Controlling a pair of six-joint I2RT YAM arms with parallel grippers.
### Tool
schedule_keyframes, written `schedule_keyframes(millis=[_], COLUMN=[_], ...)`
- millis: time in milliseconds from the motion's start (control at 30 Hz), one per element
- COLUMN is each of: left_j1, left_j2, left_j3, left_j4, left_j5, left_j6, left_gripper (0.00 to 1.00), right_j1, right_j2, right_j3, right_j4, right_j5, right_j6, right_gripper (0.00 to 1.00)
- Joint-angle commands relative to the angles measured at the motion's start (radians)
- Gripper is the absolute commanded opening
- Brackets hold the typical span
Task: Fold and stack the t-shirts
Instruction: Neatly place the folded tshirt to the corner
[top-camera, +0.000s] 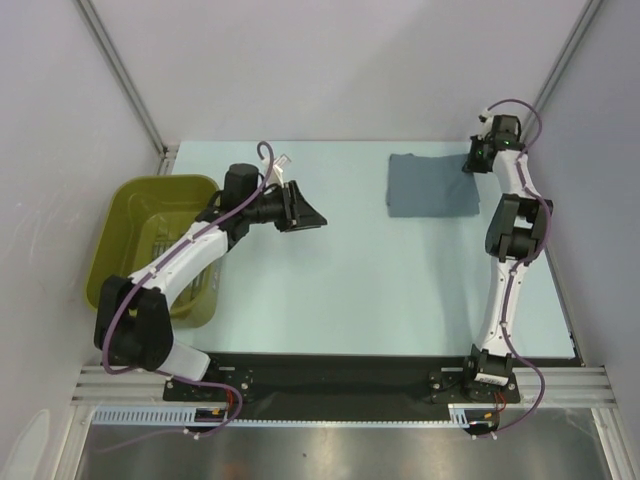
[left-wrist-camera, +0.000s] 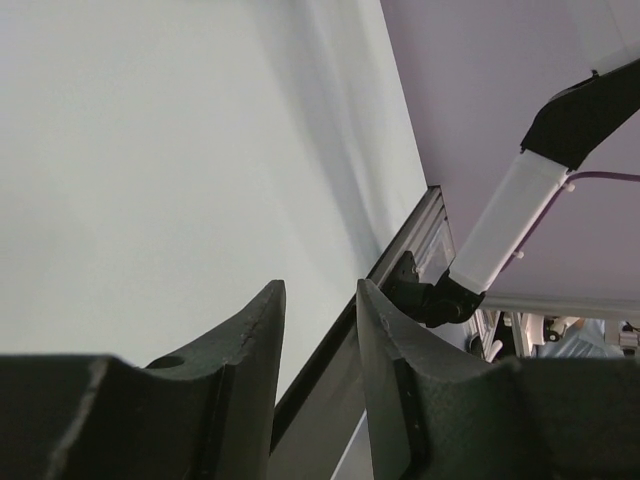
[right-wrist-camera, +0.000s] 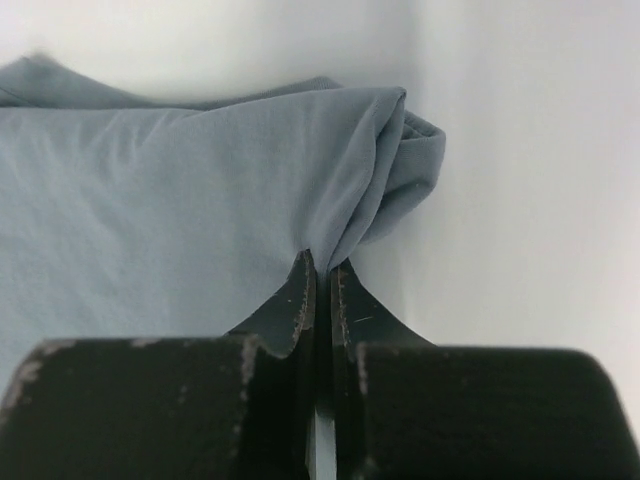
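Observation:
A slate blue-grey t-shirt (top-camera: 432, 184), folded into a small rectangle, lies at the back right of the table. My right gripper (top-camera: 472, 158) is at its back right corner. In the right wrist view the jaws (right-wrist-camera: 322, 262) are shut on a pinched fold of the t-shirt (right-wrist-camera: 180, 190), with the cloth bunched beside them. My left gripper (top-camera: 312, 214) hovers over the left middle of the table, open and empty; in the left wrist view its fingers (left-wrist-camera: 255, 330) stand apart with only the table and its front rail between them.
An olive basket (top-camera: 120, 215) stands at the left edge of the table, under the left arm. The pale table (top-camera: 350, 290) ends at a black rail at the front. Grey walls close in the back and sides.

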Motion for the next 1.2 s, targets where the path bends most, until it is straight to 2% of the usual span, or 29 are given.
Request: schedule_keyframes(millis=[0, 133, 267, 367, 700, 1167], left_j1=[0.007, 0.007, 0.001, 0.001, 0.001, 0.002], left_j2=[0.015, 0.016, 0.022, 0.035, 0.042, 0.019], left_j3=[-0.024, -0.039, -0.019, -0.016, -0.027, -0.061], left_j4=[0.100, 0.116, 0.084, 0.074, 0.067, 0.064], left_j5=[0.048, 0.055, 0.059, 0.068, 0.068, 0.054], left_j6=[-0.016, -0.007, 0.052, 0.056, 0.054, 0.031], left_gripper=[0.40, 0.39, 0.38, 0.38, 0.38, 0.38], right_j1=[-0.034, -0.088, -0.141, -0.149, -0.161, -0.184], right_j2=[-0.022, -0.020, -0.003, 0.054, 0.098, 0.183], right_j3=[0.092, 0.085, 0.091, 0.176, 0.155, 0.218], right_j4=[0.027, 0.067, 0.182, 0.194, 0.317, 0.412], right_j5=[0.055, 0.101, 0.085, 0.080, 0.157, 0.146], right_j6=[-0.111, -0.121, -0.084, -0.055, -0.004, 0.082], right_gripper=[0.00, 0.00, 0.00, 0.00, 0.00, 0.00])
